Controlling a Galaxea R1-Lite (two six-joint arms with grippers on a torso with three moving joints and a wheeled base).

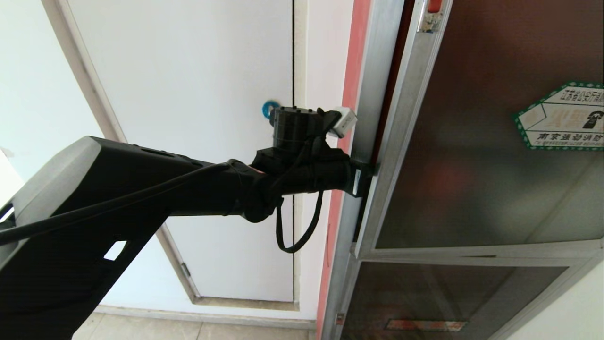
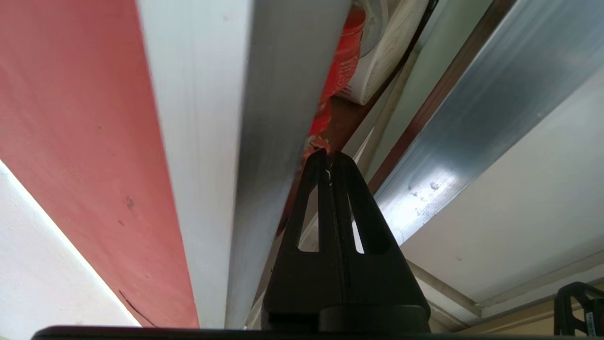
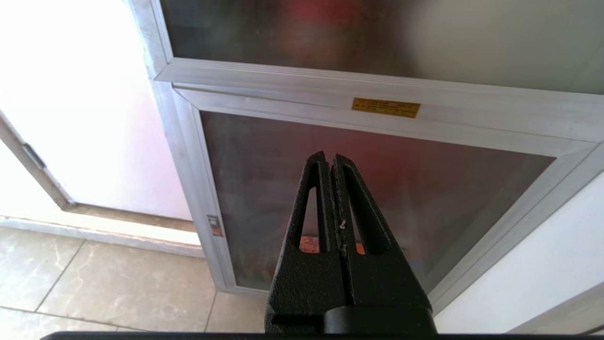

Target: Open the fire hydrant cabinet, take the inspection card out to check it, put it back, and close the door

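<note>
The fire hydrant cabinet [image 1: 373, 94] has a silver frame, and its door [image 1: 472, 156] of dark glass with a green-edged hexagonal sticker [image 1: 561, 115] stands slightly ajar. My left gripper [image 1: 365, 177] reaches from the left into the slit between frame and door edge. In the left wrist view this gripper [image 2: 330, 153] is shut and empty, between the cabinet frame [image 2: 264, 141] and the door's frame [image 2: 472, 132]. Beyond it show red fittings [image 2: 347, 61] and the white rolled hose [image 2: 387, 52]. The inspection card is hidden. My right gripper [image 3: 330, 158] is shut, empty and parked low.
A white panel with a blue round lock [image 1: 270, 108] lies left of the cabinet, past a red wall strip [image 1: 351, 71]. Below the door is a smaller dark glass panel [image 3: 377, 189] with a red label strip [image 1: 424, 325]. Tiled floor [image 3: 94, 283] lies beneath.
</note>
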